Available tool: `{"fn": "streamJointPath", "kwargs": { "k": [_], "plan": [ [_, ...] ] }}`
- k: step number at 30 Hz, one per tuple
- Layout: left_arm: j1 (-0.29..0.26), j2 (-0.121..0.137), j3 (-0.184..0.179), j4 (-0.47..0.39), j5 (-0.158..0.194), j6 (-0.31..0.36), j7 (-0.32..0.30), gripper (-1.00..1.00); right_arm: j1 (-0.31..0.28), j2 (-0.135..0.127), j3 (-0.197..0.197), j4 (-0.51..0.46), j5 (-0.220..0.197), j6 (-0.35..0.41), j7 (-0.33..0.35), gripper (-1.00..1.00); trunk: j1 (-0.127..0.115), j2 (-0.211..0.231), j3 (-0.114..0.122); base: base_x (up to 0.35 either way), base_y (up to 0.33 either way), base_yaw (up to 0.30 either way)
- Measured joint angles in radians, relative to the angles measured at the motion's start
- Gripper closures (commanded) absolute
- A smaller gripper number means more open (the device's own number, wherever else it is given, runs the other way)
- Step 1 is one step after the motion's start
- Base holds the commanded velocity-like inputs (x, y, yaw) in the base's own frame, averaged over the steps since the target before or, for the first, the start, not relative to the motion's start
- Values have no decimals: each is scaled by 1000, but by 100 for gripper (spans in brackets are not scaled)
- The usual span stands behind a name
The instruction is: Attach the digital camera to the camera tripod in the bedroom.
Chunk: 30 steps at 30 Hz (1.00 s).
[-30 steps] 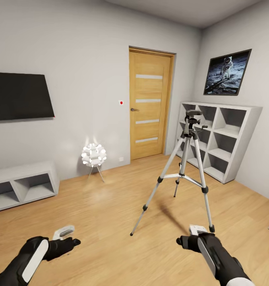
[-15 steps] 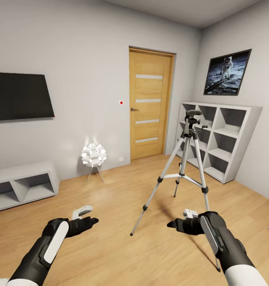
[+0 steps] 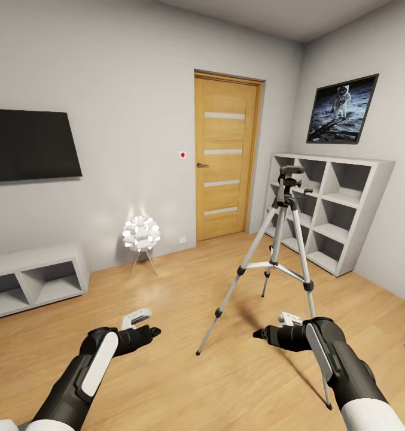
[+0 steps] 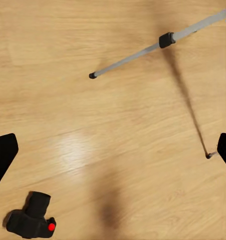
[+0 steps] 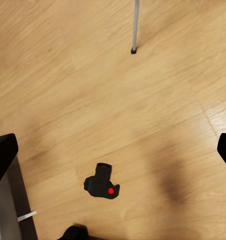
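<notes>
The lower part of one leg of the camera tripod (image 3: 288, 239) is being hidden behind the right arm (image 3: 340, 365) in the head view. In the left wrist view, a tripod leg (image 4: 158, 44) is being cut off by the picture's edge, and the fingers (image 4: 2, 155) are being shown only as dark tips at the borders. The digital camera (image 5: 102, 184) is being rendered too small for detail

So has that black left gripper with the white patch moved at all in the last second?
Yes. The left gripper has swung forward and rightward across the wooden floor, closer to the silver tripod's nearest foot; the room itself looks unshifted.
</notes>
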Motion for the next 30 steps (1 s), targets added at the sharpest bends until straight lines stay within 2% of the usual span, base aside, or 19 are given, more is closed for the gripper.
{"fn": "streamJointPath", "kwargs": {
  "k": [5, 30],
  "plan": [
    [0, -10, -2, -3, -1, 0, 0, -100, 0, 0, -1, 0, -1, 0, 1, -100, 0, 0, 0, 0, 0, 0],
    [0, -11, 4, -4, 11, 8, -2, -100, 0, -1, 0, 0, -1, 0, 1, -100, 96, -175, -78, 0, 0, 0]
  ]
}}
